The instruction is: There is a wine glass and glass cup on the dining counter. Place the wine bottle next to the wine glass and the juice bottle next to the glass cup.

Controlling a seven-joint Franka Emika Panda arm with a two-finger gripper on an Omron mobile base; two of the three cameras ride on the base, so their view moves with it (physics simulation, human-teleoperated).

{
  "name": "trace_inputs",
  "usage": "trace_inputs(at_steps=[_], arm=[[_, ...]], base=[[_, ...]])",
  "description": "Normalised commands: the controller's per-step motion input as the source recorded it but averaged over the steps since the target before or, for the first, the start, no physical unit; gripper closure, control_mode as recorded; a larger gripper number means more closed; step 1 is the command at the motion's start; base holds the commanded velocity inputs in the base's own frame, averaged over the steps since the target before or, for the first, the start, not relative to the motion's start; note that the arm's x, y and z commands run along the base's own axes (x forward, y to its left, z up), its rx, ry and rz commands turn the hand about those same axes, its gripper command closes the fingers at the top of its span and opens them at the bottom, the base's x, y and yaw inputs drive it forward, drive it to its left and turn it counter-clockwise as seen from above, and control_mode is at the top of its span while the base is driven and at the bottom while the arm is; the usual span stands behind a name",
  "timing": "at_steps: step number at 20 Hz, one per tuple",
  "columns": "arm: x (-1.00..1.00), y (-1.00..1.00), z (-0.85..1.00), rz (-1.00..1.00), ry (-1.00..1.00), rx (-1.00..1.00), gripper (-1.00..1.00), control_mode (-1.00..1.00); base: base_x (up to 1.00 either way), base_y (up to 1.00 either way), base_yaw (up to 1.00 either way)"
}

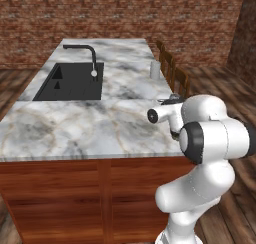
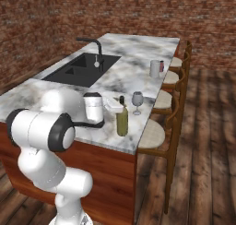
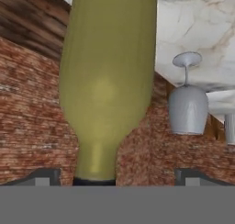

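White arm bent forward over the near edge of the marble-topped island bench (image 2: 55, 88) with black sink. Tool (image 3: 117, 175) stands spread, its tips either side of the tall olive-green wine bottle (image 2: 122, 120) without touching; bottle upright near the bench edge. Small clear stemmed wine glass (image 2: 137, 101) just beside it. Right base and hand views show both; farther back, the clear cylindrical glass cup (image 2: 155, 68).
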Motion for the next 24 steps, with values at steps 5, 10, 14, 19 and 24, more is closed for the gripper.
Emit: trace_inputs(at_steps=[5, 10, 14, 19, 24], arm=[[0.0, 0.03, 0.82, 0.0, 0.0, 0.0, -1.0, -1.0], [0.0, 0.09, 0.96, 0.0, 0.0, 0.0, -1.0, -1.0], [0.0, 0.33, 1.0, 0.0, 0.02, 0.08, -1.0, -1.0], [-0.25, 0.37, 1.0, 0.0, 0.11, 0.23, -1.0, -1.0], [-0.88, 0.05, 0.76, 0.0, 0.07, 0.27, -1.0, -1.0]], base=[[0.0, 0.0, 0.0], [0.0, 0.0, 0.0], [0.0, 0.0, 0.0], [0.0, 0.0, 0.0], [0.0, 0.0, 0.0]])
